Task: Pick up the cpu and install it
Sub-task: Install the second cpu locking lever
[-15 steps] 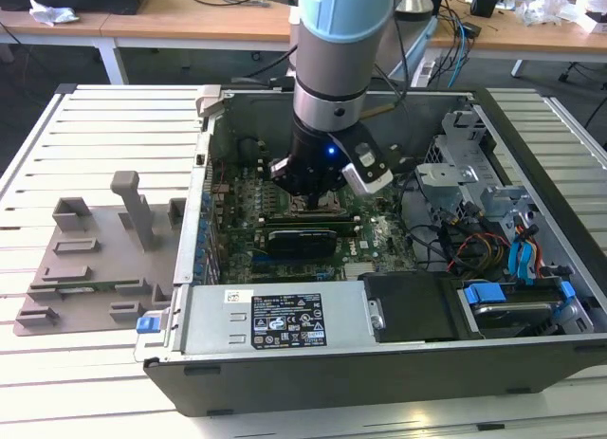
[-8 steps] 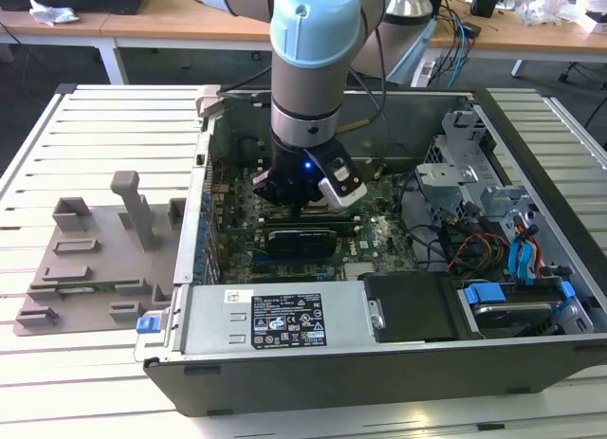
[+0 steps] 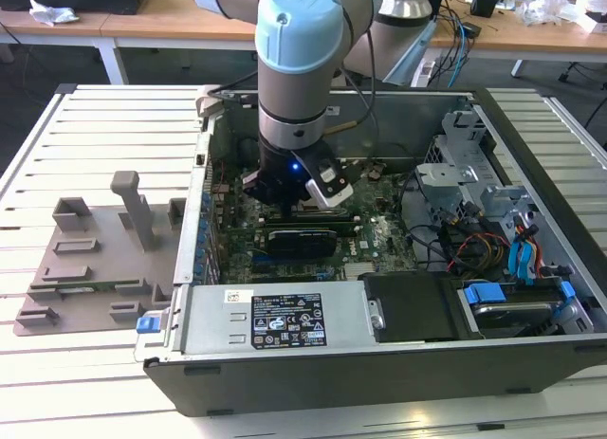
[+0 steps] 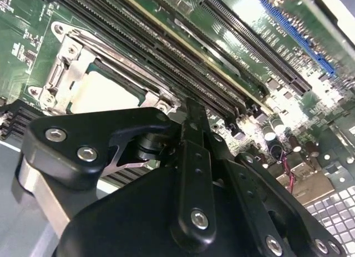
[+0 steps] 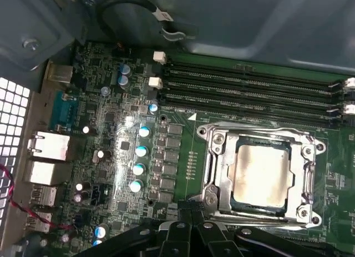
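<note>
Hand point(image 4: 191, 121) low inside the computer case point(image 3: 285, 320), just above the motherboard point(image 5: 111, 129); fingers look drawn together with nothing between them, though I cannot tell for sure. The cpu point(image 5: 260, 174) sits in the socket frame point(image 5: 213, 174) in both wrist views, silvery top plate showing, close beside the hand. Judged: light, stiff, flat, slick metal top, fragile underside; grip by opposite edges only. Grey fixture tray point(image 3: 95, 259) on the counter point(image 3: 57, 155), well apart.
</note>
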You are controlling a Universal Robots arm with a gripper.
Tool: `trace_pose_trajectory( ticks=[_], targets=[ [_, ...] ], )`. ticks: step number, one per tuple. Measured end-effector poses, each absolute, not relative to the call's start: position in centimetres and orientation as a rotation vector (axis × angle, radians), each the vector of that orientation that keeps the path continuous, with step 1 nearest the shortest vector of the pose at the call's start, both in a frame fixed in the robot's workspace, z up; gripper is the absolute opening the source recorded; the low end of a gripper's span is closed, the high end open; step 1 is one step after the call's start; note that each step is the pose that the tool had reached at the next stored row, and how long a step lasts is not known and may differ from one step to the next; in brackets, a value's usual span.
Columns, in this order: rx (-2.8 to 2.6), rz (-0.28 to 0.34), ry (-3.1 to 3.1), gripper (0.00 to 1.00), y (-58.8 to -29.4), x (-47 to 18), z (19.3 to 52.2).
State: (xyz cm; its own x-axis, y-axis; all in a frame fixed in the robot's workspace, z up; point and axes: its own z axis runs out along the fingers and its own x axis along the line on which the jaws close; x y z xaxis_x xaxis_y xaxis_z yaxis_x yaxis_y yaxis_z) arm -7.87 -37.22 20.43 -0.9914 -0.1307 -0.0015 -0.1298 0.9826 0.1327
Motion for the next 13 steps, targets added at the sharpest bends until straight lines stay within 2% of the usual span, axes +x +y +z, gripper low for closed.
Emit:
trace_pose_trajectory(
  ticks=[7, 13],
  targets=[
    [0.216, -0.222, -3.121, 0.11, -36.9, -7.9, 20.2],
    [0.215, -0.169, -3.122, 0.11, -36.4, -7.9, 23.2]
  ],
)
